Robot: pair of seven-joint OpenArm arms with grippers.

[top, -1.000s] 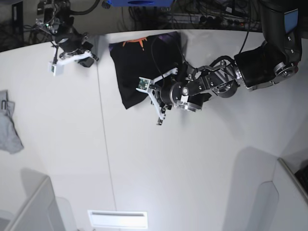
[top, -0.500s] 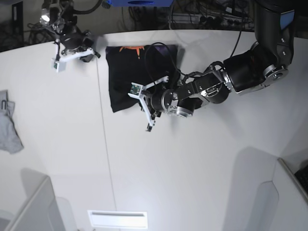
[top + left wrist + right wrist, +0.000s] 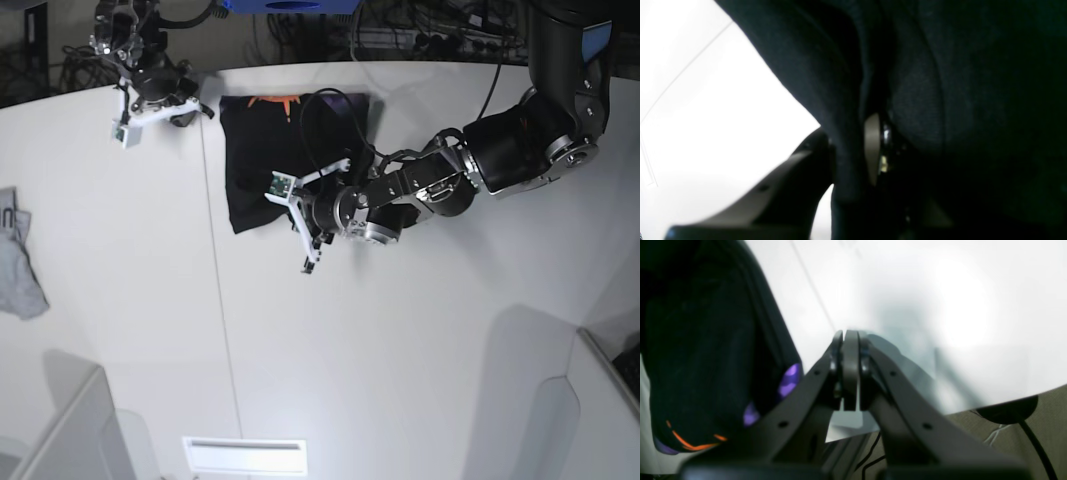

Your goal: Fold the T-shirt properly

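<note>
White tabletop (image 3: 400, 330) fills the base view. At 12 o'clock lies the black T-shirt (image 3: 275, 160), folded into a rough rectangle, orange print showing at its far edge. The left gripper (image 3: 305, 225) sits at the shirt's 5 o'clock corner, pinching a fold of black cloth. The right gripper (image 3: 846, 370), at 11 o'clock, is closed on nothing. A grey cloth (image 3: 18, 265) lies at 9 o'clock.

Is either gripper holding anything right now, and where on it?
Left gripper pinches a fold of the T-shirt near its front edge. Right gripper is shut on nothing.
</note>
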